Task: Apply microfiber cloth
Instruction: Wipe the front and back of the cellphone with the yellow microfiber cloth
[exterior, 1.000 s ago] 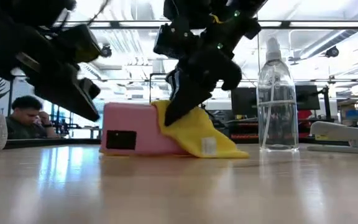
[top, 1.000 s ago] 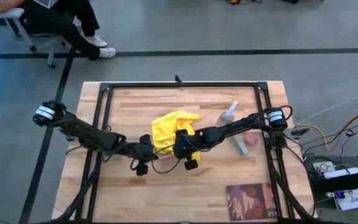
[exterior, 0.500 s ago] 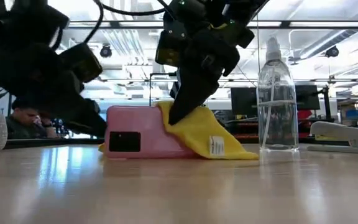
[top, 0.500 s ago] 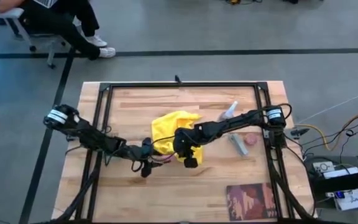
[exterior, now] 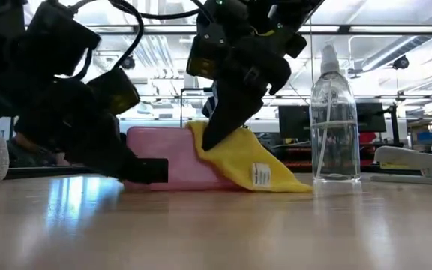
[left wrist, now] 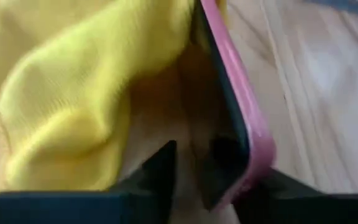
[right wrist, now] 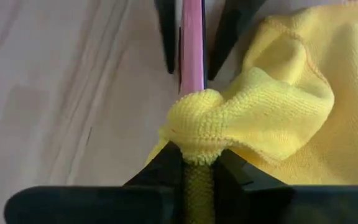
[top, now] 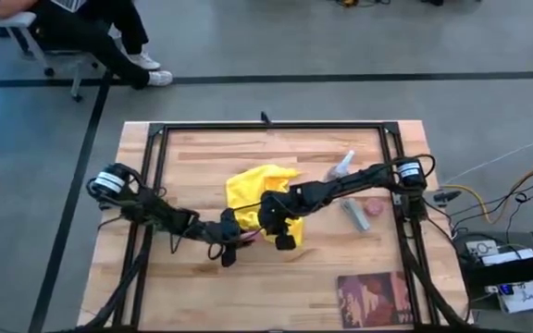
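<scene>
Yellow microfiber cloth (top: 255, 190) is seen bunched near the middle of the table, with one fold pinched between the fingers of the right gripper (right wrist: 197, 163) — clenched on the fabric, as the right wrist view shows plainly. That fold is pressed against the upper edge of a pink-cased phone (exterior: 172, 156), which is stood on its long edge on the wood; the rest of the cloth is draped off the phone toward 12 o'clock on the table. In the low view the phone's long axis is seen running level, left to right, with the cloth covering its right-hand end. The left gripper (left wrist: 207, 162) is set at the phone's other end, its 2 fingers straddling the pink edge; whether they actually bite on the case cannot be told for certain, though a bracing hold is judged likely. The coming move is judged to turn on 1 relation — the uncovered length of the phone lies from the right gripper toward the left one, so a wipe would be drawn along that long axis. A spray bottle (exterior: 333, 120) stands well apart.
</scene>
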{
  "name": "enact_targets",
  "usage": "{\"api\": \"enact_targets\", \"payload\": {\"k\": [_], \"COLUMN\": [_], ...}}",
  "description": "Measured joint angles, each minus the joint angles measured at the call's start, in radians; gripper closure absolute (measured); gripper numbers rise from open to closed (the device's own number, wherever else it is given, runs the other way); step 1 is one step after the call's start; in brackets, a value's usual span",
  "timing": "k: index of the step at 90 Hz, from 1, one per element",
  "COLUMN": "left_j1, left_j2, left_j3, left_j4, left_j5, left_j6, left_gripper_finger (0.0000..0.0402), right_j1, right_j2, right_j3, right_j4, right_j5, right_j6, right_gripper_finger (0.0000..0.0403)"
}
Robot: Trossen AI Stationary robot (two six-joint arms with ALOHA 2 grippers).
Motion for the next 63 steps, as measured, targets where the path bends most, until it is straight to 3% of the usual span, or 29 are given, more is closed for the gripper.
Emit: {"api": "enact_targets", "payload": {"k": [4,9,27,45,63], "left_j1": [-0.001,0.000,-0.003,-0.003,-0.007], "left_j2": [-0.007,-0.010,-0.010,-0.025,-0.074], "left_j3": [-0.006,-0.009,-0.015,-0.017,-0.021], "left_j4": [-0.008,-0.011,-0.015,-0.036,-0.076], "left_j5": [-0.003,0.000,0.025,0.086,0.196], "left_j6": [-0.010,-0.024,-0.094,-0.134,-0.189], "left_gripper_finger": [0.0369,0.0382,0.0353,0.0376,0.0361], "right_j1": [0.000,0.000,0.000,0.001,0.003], "right_j2": [-0.001,-0.007,-0.056,-0.112,-0.154], "right_j3": [0.000,0.000,0.000,0.000,0.000], "right_j4": [-0.001,-0.009,-0.082,-0.145,-0.174], "right_j5": [0.016,0.035,0.168,0.228,0.366], "right_j6": [-0.015,-0.028,-0.082,-0.083,-0.093], "right_gripper_finger": [0.0367,0.0360,0.0309,0.0256,0.0241]}}
